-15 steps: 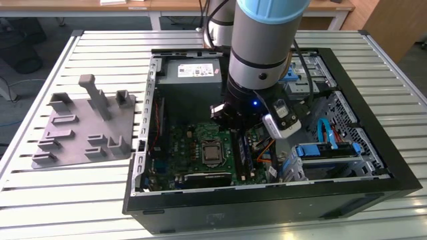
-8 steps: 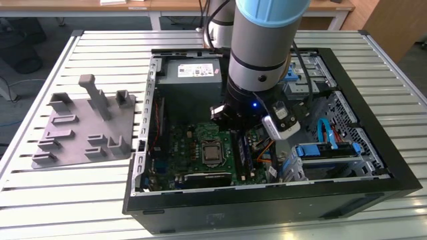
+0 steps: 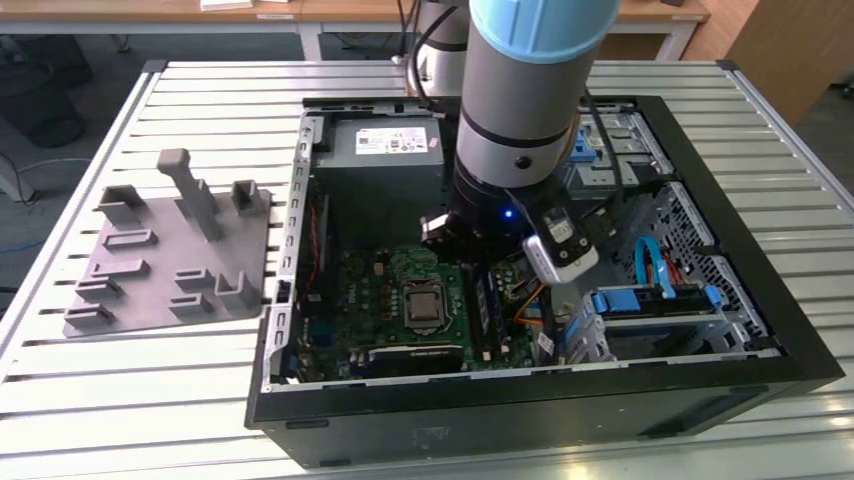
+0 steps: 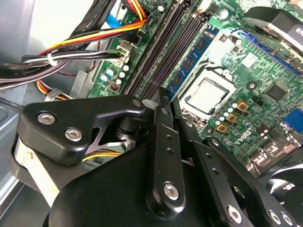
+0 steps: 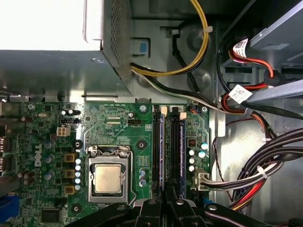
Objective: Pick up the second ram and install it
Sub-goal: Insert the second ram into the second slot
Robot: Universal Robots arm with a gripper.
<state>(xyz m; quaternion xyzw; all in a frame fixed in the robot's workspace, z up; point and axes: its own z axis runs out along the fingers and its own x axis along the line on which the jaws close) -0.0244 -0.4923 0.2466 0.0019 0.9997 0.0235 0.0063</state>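
**Over the Memory Slots: Claw Down Inside the Case**

Inside the open computer case, in the exterior view, the arm reached down over the motherboard. Its wrist hung just to the exterior view's right of the processor socket. On the slatted worktop, well apart to the exterior view's left, the grey tray held no stick that I could see. I judged the pick-up done and the install step in hand.

In the second wrist view the claw was drawn narrow. Its tips met the end of the second ram, which stood on edge in the slot just beside the processor. The tips appeared pinched on the stick, though the contact itself was hidden. Empty black slot rails ran alongside, and a tied cable bundle lay beyond them, near but not touching.

In the first wrist view the second ram showed as a thin blue line running under the claw, parallel to the rails. Another blue strip lay two rails further from the processor; I could not tell whether it was a stick. Whether the ram was fully seated was not visible. Seating, I judged, called for a straight downward press with the stick square in its slot. Loose cables crowded the side away from the processor.
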